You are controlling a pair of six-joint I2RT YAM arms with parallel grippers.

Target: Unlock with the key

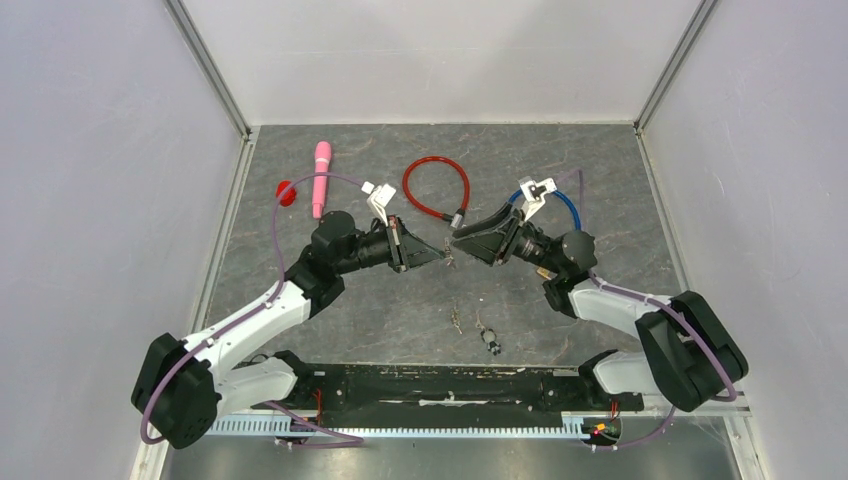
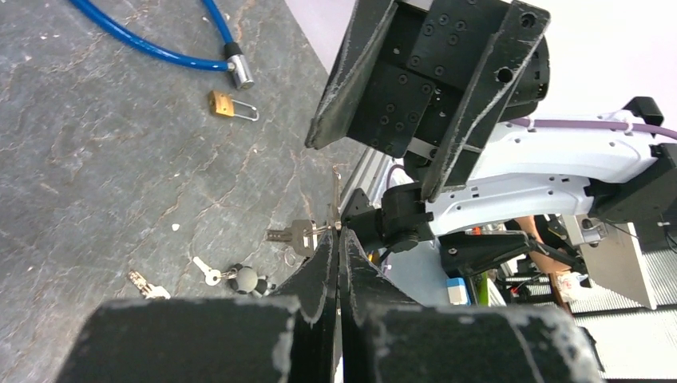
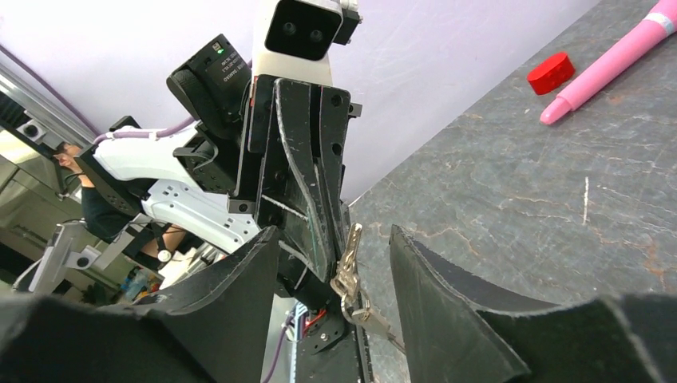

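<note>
I am pinching the key bunch (image 3: pixel 349 270) in my left gripper (image 1: pixel 440 256), its claw pressed together, while my right gripper (image 1: pixel 460 243) is standing spread on either side of it.

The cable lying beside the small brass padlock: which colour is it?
The cable is blue; the left wrist view shows it best.
</note>
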